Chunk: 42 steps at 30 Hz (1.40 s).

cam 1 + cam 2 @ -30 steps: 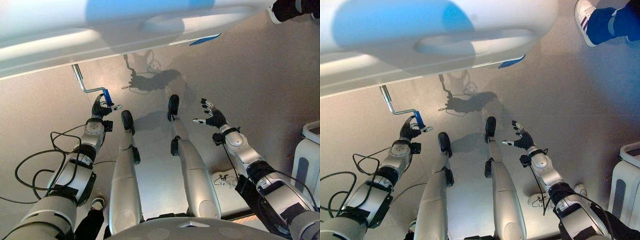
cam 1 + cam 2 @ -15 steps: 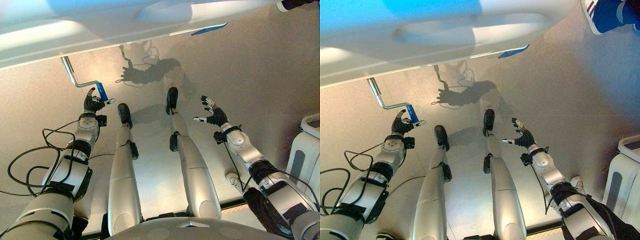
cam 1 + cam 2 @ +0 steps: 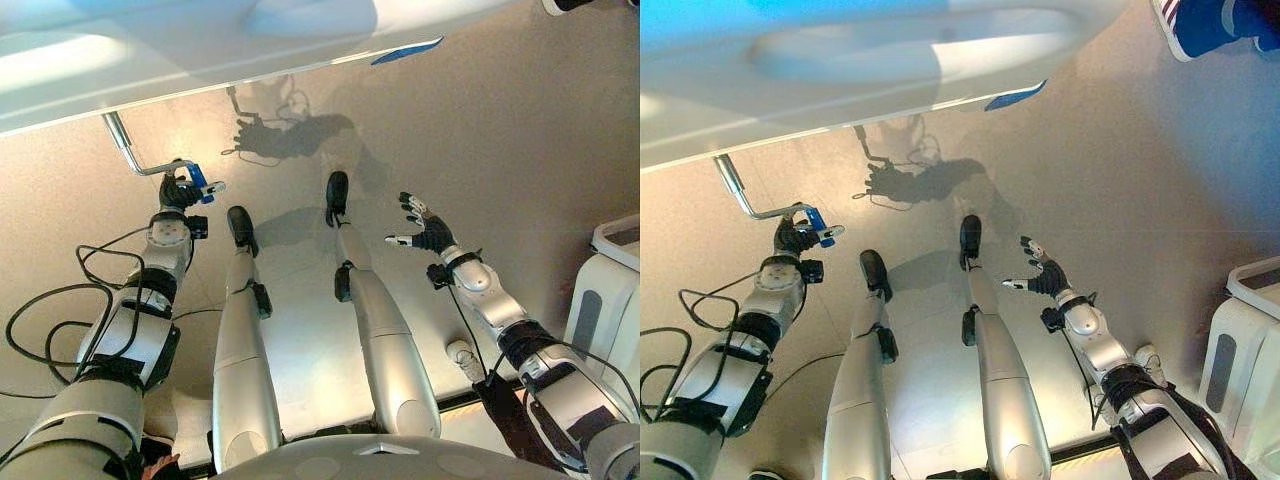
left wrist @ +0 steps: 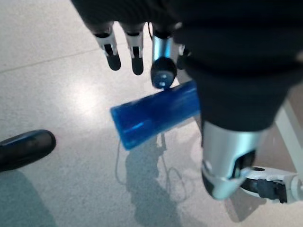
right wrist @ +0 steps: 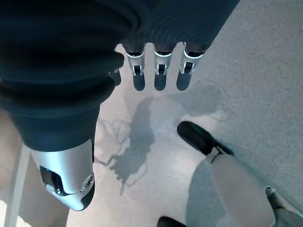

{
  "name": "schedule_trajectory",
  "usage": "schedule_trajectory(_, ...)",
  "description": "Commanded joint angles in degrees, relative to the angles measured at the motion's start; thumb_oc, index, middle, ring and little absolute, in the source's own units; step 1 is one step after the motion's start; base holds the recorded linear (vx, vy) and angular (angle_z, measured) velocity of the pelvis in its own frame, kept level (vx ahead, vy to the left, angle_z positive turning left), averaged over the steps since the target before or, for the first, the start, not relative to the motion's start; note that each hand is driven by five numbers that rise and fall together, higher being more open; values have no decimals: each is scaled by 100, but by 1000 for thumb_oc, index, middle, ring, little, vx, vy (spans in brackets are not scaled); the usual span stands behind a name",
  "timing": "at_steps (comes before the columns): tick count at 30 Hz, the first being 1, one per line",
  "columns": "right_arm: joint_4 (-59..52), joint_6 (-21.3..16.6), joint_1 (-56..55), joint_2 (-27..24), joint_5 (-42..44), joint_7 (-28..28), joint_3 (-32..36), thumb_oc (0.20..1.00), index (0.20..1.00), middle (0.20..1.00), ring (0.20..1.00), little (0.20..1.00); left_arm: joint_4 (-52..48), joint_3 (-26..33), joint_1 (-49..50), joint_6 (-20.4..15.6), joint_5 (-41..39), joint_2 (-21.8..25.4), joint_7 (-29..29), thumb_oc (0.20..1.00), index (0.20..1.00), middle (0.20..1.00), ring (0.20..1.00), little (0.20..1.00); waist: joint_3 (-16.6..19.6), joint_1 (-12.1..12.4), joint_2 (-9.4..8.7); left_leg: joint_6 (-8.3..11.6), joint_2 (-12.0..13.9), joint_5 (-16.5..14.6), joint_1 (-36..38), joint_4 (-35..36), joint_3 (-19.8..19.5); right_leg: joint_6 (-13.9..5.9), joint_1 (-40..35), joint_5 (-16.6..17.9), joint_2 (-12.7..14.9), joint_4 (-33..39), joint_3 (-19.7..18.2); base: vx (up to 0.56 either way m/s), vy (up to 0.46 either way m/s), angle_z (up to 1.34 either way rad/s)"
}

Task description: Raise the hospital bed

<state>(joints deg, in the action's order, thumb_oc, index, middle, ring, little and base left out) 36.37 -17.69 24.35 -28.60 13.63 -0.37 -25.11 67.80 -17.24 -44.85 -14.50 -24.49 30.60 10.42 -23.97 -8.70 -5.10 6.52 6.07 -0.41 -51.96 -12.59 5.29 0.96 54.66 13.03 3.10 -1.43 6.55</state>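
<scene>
Overhead, the pale hospital bed spans the far side of the scene, its underside edge running from the left across to a blue tag at its right end. Below that edge on the left, a bent metal crank reaches down from the bed and ends in a blue handle. The left hand is at this handle with its fingers open beside it, the thumb on the other side, so the handle is between them but not yet grasped. Just right of that hand, open grey floor stretches to the right and far side. The right hand hangs over this floor, well apart from the crank and the bed, fingers straight and spread, holding nothing. At the near right stands a white bin with a grey panel; what is inside cannot be seen. A person's shoe shows at the far right corner, beside the bed's end
</scene>
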Motion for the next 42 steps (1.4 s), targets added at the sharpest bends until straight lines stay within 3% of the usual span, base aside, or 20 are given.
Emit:
schedule_trajectory(1,-415,-243,-341,-121,-10,32,-3,1000,1000,1000,1000,1000,-118,33,123,-163,-96,67,-4,1000,1000,1000,1000,1000,168,15,13,-352,-290,196,179,384,68,-822,-192,-734,13,-785,-93,0,0,0)
schedule_trajectory(16,-674,-282,-338,-257,111,138,7,1000,1000,1000,1000,1000,274,81,-376,-39,17,426,120,1000,1000,1000,1000,1000,135,-85,-97,-335,-248,220,120,371,49,-847,-170,-665,-5,-726,-97,0,0,0)
schedule_trajectory(42,-914,-319,-404,-213,321,198,181,1000,1000,1000,1000,1000,849,530,242,185,177,453,-91,1000,1000,1000,1000,1000,6,-21,-155,-350,-246,198,101,289,60,-843,-178,-634,17,-739,-89,0,0,0)
